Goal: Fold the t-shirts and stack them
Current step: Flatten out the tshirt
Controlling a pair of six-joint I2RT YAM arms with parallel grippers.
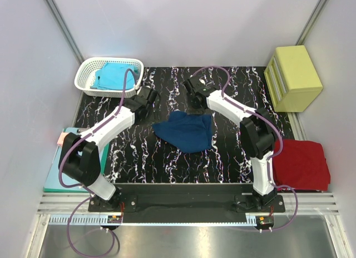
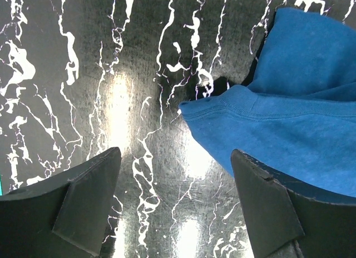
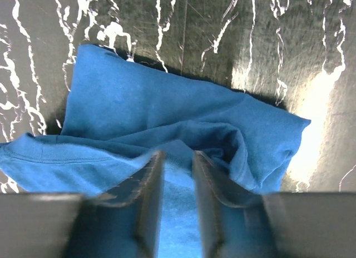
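Black marbled mat point(image 1: 167, 163) carries navy t-shirt point(image 1: 186, 131), white basket point(image 1: 89, 74) behind.

T-shirt point(image 1: 186, 131) on table point(image 1: 222, 163), basket point(image 1: 88, 68) behind-left

The white-and-black left arm point(image 1: 105, 127) is reaching forward to the left of the navy blue cotton t-shirt point(image 1: 186, 133), its black two-finger left tool point(image 2: 175, 158) hanging just beside the shirt's hem with its fingers spread wide. The matching right arm point(image 1: 239, 110) is bending over the shirt's far edge, its right tool point(image 3: 177, 158) pinching a raised fold.
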